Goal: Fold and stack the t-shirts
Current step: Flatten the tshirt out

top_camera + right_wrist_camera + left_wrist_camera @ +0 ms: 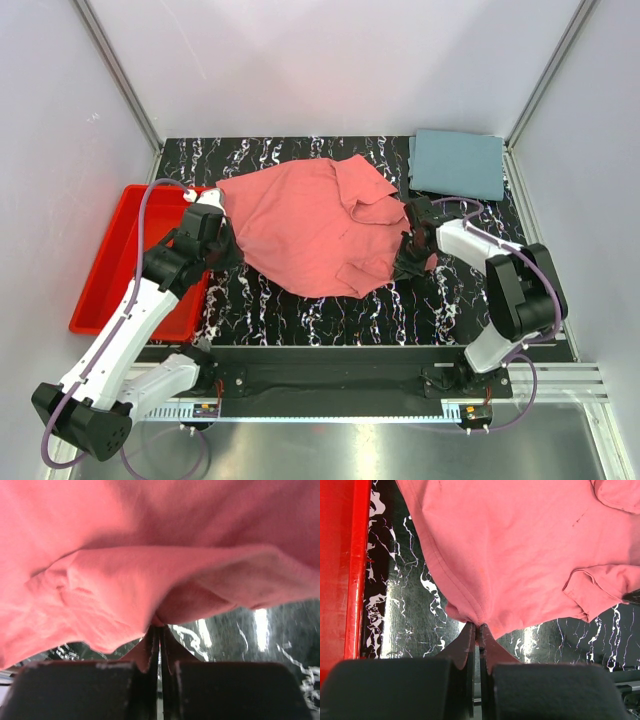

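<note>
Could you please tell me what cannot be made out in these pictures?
Left wrist view: inside the red bin, cut off at the edge.
Right wrist view: which part of the pink t-shirt the right gripper pinches; blurred cloth fills the frame.
Top view: whether the folded blue-grey shirt is one or several; too small.

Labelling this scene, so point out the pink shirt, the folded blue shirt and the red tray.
pink shirt (300,225), overhead view, middle of the cloth.
folded blue shirt (458,163), overhead view, centre of its top.
red tray (105,265), overhead view, bare floor inside.
</note>
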